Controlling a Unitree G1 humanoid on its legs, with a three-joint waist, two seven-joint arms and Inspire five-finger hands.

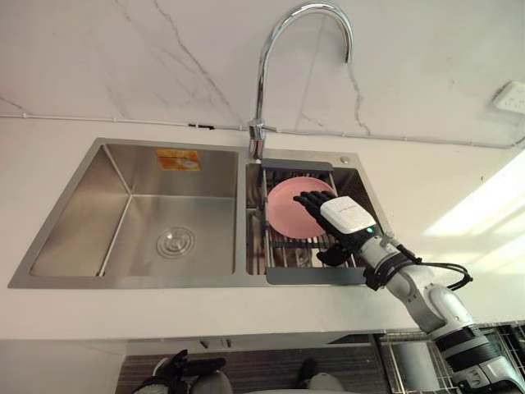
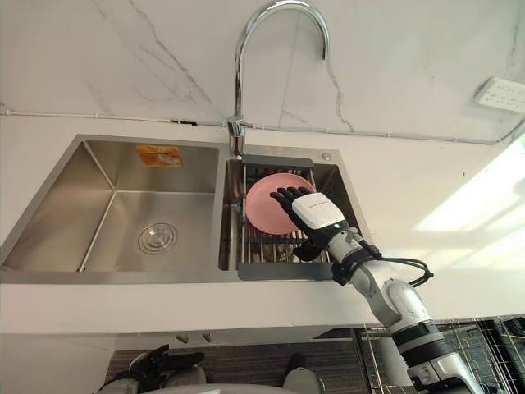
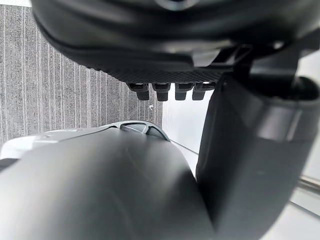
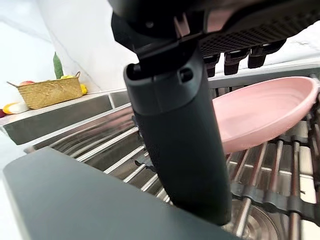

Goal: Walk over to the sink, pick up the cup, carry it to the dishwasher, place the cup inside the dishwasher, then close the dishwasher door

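Below the front edge of the white stone worktop (image 1: pixel 74 320), at the left, the dark left hand (image 1: pixel 176 368) is seen hanging low with its fingers (image 3: pixel 170 91) loosely relaxed and nothing held. A stainless steel double sink (image 1: pixel 123 283) is set into the worktop. Its wide left basin (image 1: pixel 82 238) carries an orange sticker (image 1: pixel 178 159) on the back wall and a round steel drain (image 1: pixel 175 242) in the floor. A tall curved chrome tap (image 1: pixel 264 74) is mounted at the sink's back edge, over the divider between the basins. The smaller right basin is spanned by a dark-framed steel-bar draining rack (image 1: pixel 316 275), and a round pink plate (image 1: pixel 287 209) is leaned tilted on the bars. The right hand (image 1: pixel 344 215) is held just over the plate's near side, fingers (image 1: pixel 310 201) straight and spread a little, thumb (image 1: pixel 332 256) pointed down towards the rack, nothing gripped; contact with the plate cannot be told. A round shiny shape (image 4: pixel 257 225) is glimpsed under the bars; whether it is the cup cannot be told, so the cup's place cannot be told. A woven basket of fruit (image 4: pixel 50 92) is set on the worktop beyond the sink. A white wall socket (image 1: pixel 510 97) is fixed above the worktop's right end.
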